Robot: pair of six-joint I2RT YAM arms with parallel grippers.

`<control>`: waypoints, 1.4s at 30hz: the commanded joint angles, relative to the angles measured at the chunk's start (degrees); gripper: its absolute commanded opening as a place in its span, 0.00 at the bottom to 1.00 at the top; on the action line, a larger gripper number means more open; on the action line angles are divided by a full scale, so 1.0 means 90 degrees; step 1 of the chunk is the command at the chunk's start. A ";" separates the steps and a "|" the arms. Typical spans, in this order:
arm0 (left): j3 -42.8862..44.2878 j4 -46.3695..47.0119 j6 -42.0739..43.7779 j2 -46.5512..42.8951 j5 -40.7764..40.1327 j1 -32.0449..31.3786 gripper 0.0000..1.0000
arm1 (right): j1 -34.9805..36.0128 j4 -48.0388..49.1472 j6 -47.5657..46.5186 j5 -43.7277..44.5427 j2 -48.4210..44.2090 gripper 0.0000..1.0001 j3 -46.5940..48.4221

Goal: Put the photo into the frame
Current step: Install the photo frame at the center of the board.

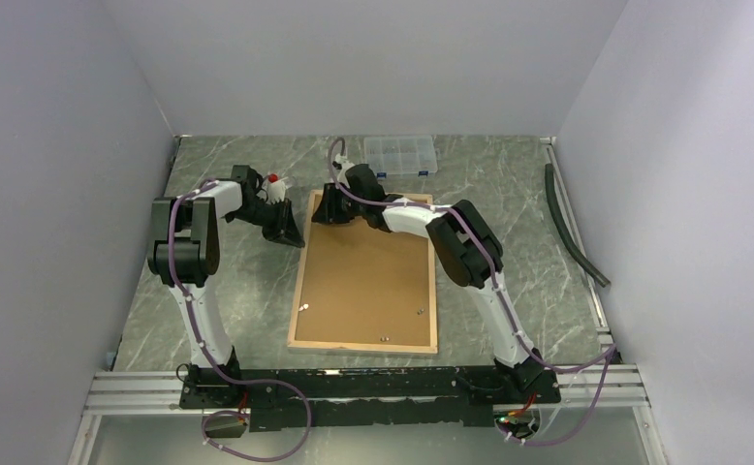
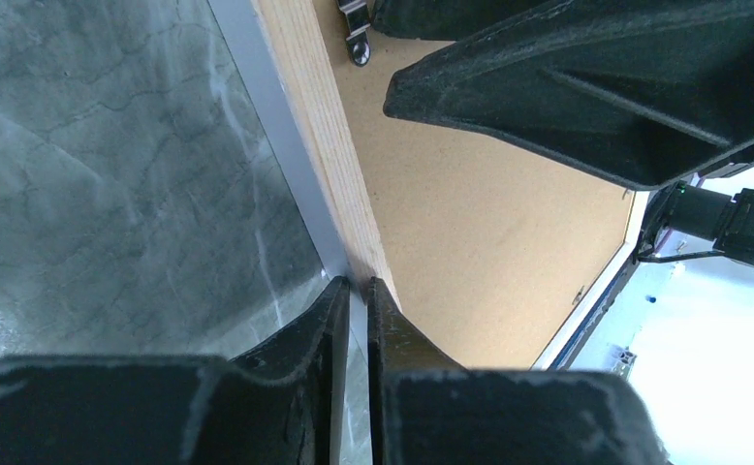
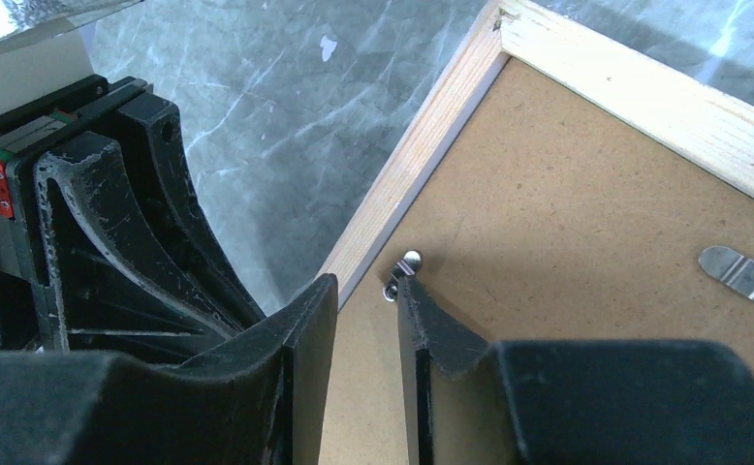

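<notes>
Marbled table [image 1: 237, 291], backing board [image 1: 363, 281] within frame [image 3: 644, 97]

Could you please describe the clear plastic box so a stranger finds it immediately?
Start at the grey marbled table, where the big frame lies back up. Beyond its far edge, near the back wall, sits the clear plastic box. It is small, see-through and split into compartments, unlike the brown-backed frame.

Grey-green marbling with pale veins across the bench [image 1: 509, 194]. Light, streaky wood grain on the frame [image 3: 635, 97], around a plain tan-brown backing board [image 1: 363, 281] with silvery clips [image 3: 737, 273]. White on the left arm [image 1: 204, 320] and right arm [image 1: 504, 320], black at joints and jaws, purple cables [image 1: 331, 155]. Clear compartment box [image 1: 399, 153]; pale lilac-grey walls [image 1: 63, 145]
</notes>
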 commanded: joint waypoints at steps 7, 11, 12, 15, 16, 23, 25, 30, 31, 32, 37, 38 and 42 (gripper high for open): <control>-0.0092 0.0280 0.0107 0.0281 -0.0286 -0.0085 0.11 | 0.0043 -0.0498 0.0030 -0.0247 0.0403 0.32 0.0379; -0.0113 0.0276 0.0124 0.0301 -0.0287 -0.0106 0.11 | 0.0085 -0.0474 0.0069 -0.0359 0.0468 0.31 0.0484; -0.0111 0.0274 0.0120 0.0302 -0.0291 -0.0109 0.11 | 0.0096 -0.0489 0.0075 -0.0352 0.0482 0.31 0.0517; -0.0103 0.0266 0.0134 0.0312 -0.0307 -0.0116 0.10 | 0.0116 -0.0456 0.0162 -0.0387 0.0484 0.29 0.0506; -0.0102 0.0271 0.0131 0.0312 -0.0306 -0.0111 0.10 | 0.0111 -0.0412 0.0189 -0.0394 0.0478 0.29 0.0492; -0.0081 0.0266 0.0126 0.0303 -0.0326 -0.0124 0.10 | 0.0126 -0.0547 -0.0027 -0.0682 0.0578 0.27 0.0755; -0.0086 0.0267 0.0136 0.0302 -0.0333 -0.0119 0.09 | 0.0124 -0.0676 -0.0156 -0.0800 0.0617 0.25 0.0874; -0.0091 0.0255 0.0146 0.0312 -0.0337 -0.0122 0.08 | 0.0125 -0.0956 -0.0509 -0.1156 0.0724 0.23 0.1121; -0.0089 0.0247 0.0151 0.0320 -0.0336 -0.0123 0.08 | 0.0127 -0.1030 -0.0590 -0.1242 0.0790 0.23 0.1223; -0.0086 0.0245 0.0156 0.0321 -0.0335 -0.0123 0.08 | 0.0122 -0.1058 -0.0636 -0.1322 0.0839 0.23 0.1296; -0.0046 0.0169 0.0210 0.0348 -0.0347 -0.0129 0.07 | 0.0127 -0.1657 -0.1031 -0.1547 0.1100 0.22 0.1766; -0.0037 0.0167 0.0214 0.0351 -0.0345 -0.0134 0.07 | 0.0127 -0.1745 -0.1104 -0.1542 0.1135 0.22 0.1837; -0.0013 0.0132 0.0233 0.0359 -0.0346 -0.0135 0.07 | 0.0154 -0.2060 -0.1442 -0.1425 0.1212 0.21 0.2017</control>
